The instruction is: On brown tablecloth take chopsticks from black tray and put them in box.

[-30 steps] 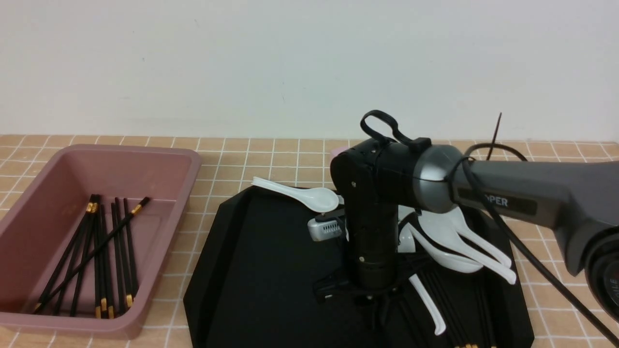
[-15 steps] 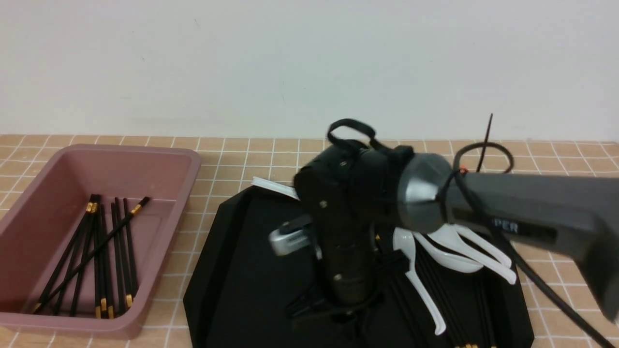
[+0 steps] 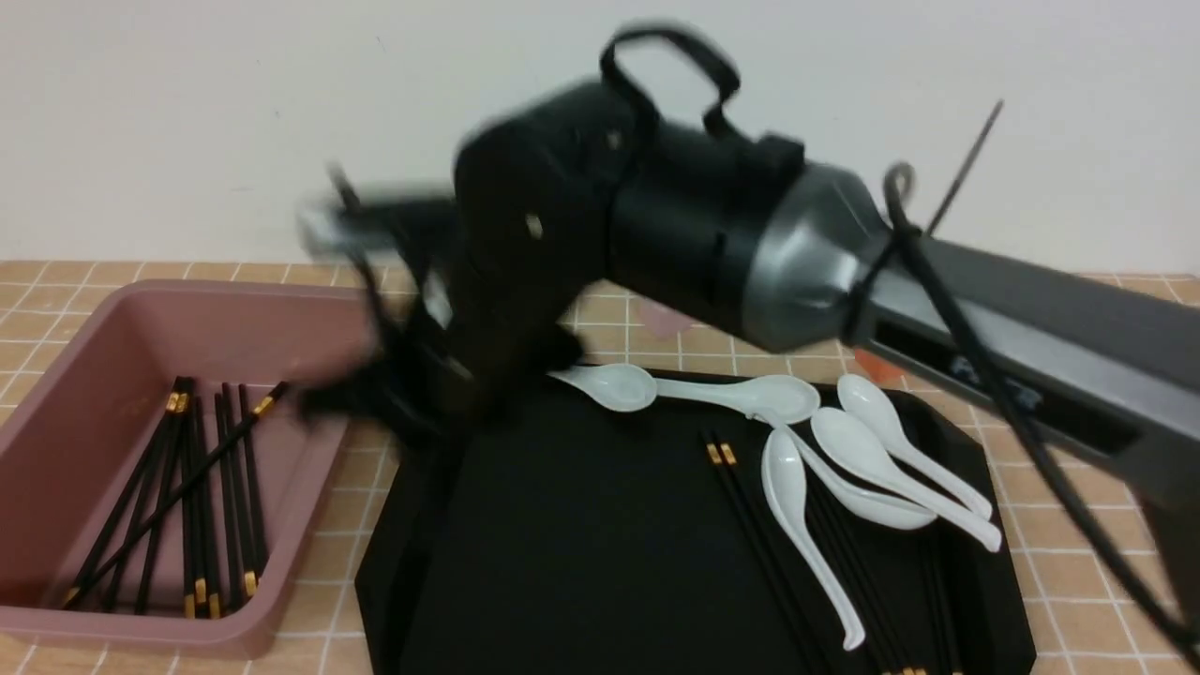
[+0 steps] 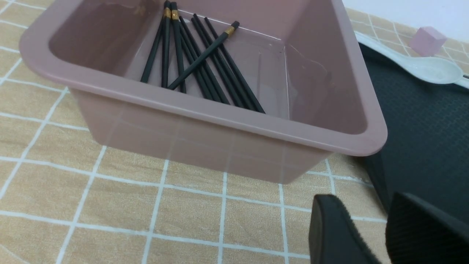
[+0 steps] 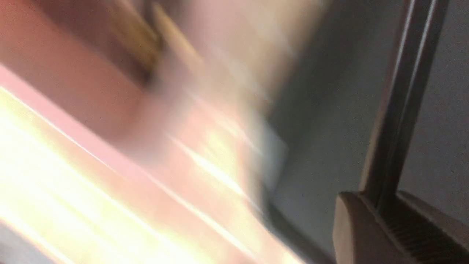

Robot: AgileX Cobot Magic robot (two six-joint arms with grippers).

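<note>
The pink box [image 3: 234, 292] stands at the left on the tablecloth [image 3: 525, 300] with several black chopsticks [image 3: 192, 487] lying in it; the left wrist view shows the box [image 4: 220, 113] and those chopsticks [image 4: 198, 69] too. The black tray [image 3: 581, 544] holds more chopsticks [image 3: 750, 516]. My right gripper [image 3: 375, 394], blurred by motion, hangs above the gap between box and tray. In the right wrist view it [image 5: 377, 200] is shut on black chopsticks [image 5: 406, 95]. My left gripper [image 4: 366, 205] is open and empty, low over the tablecloth [image 4: 110, 190] by the box's near corner.
Several white spoons [image 3: 844, 450] lie on the right half of the tray. A small pink cube [image 3: 661, 319] and a small orange cube [image 3: 877, 366] sit behind the tray. The right arm [image 3: 984, 300] stretches across above the tray.
My right arm has risen off the tray and swung left toward the box, carrying chopsticks. The spoons and tray chopsticks it covered are now in view.
</note>
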